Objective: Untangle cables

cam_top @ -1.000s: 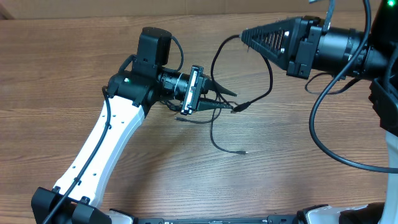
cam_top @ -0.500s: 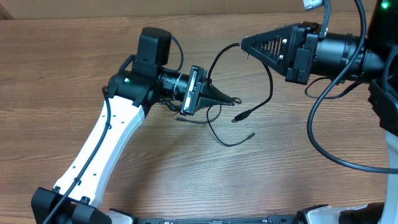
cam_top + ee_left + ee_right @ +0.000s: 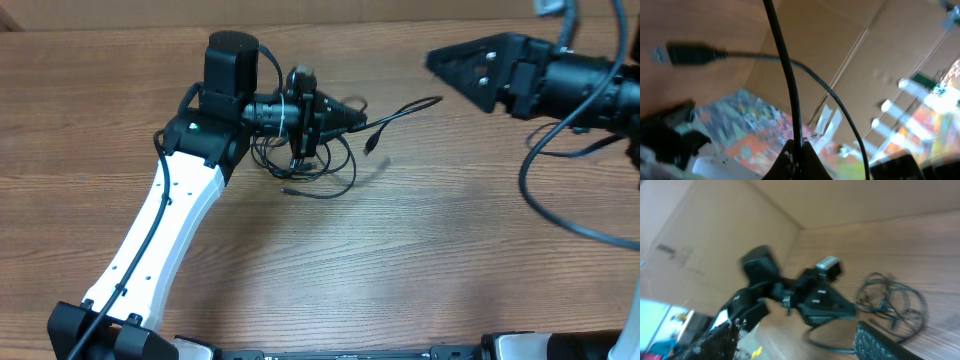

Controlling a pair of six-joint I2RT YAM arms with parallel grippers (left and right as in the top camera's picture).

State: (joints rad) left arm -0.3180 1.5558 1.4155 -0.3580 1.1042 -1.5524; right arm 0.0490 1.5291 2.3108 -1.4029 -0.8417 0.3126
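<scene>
Thin black cables (image 3: 322,178) lie in loose coils on the wooden table, under and just left of my left gripper (image 3: 352,118). That gripper is shut on one black strand (image 3: 786,70), which runs straight out from its closed fingertips (image 3: 790,159). From there the strand trails right, then doubles back. A USB plug (image 3: 687,54) hangs on the end of that same strand; overhead, the plug (image 3: 370,145) dangles just below the fingers. My right gripper (image 3: 434,60) is open at the upper right, apart from the cables. In its blurred wrist view the right gripper (image 3: 800,345) stands wide.
The left arm's white link (image 3: 165,225) crosses the table's left half from the front edge. The right arm's own thick black wiring (image 3: 545,190) loops at the far right. A cardboard wall (image 3: 715,225) bounds the table's far side.
My right gripper has opened, let go of the cable and drawn back to the right. The left gripper has shut on the strand, then swung toward the table's back, uncovering more of the coils on the table.
</scene>
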